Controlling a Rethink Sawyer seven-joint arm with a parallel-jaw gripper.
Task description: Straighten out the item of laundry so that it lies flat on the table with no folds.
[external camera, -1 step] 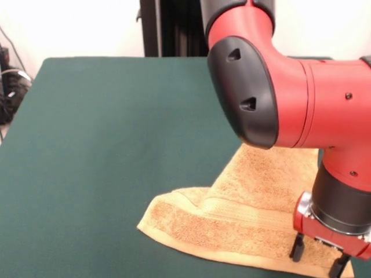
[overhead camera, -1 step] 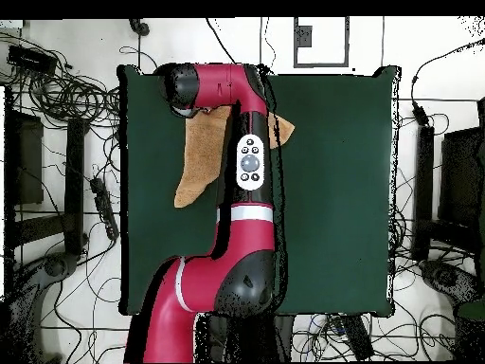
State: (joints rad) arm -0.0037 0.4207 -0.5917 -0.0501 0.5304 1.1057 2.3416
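The orange-tan towel, the item of laundry (external camera, -1 step: 255, 191), lies on the green table (external camera, -1 step: 104, 145) at the lower right of the front view. Its left end is folded over along a woven band, leaving a raised crease. My gripper (external camera, -1 step: 317, 259) stands at the towel's near right edge, open, its two black fingertips (external camera, -1 step: 297, 249) apart and down at the cloth. The red arm hides the towel's far part. In the overhead view the towel (overhead camera, -1 step: 197, 161) sits near the table's (overhead camera, -1 step: 332, 209) top left, with the arm across its middle and the gripper hidden under the wrist.
The bulky red elbow (external camera, -1 step: 261, 87) hangs over the towel's far side. Cables and gear (external camera, -1 step: 8, 87) lie beyond the table's left edge, and more cables (overhead camera, -1 step: 66, 95) ring the table in the overhead view. The towel lies close to a table edge (overhead camera, -1 step: 256, 68).
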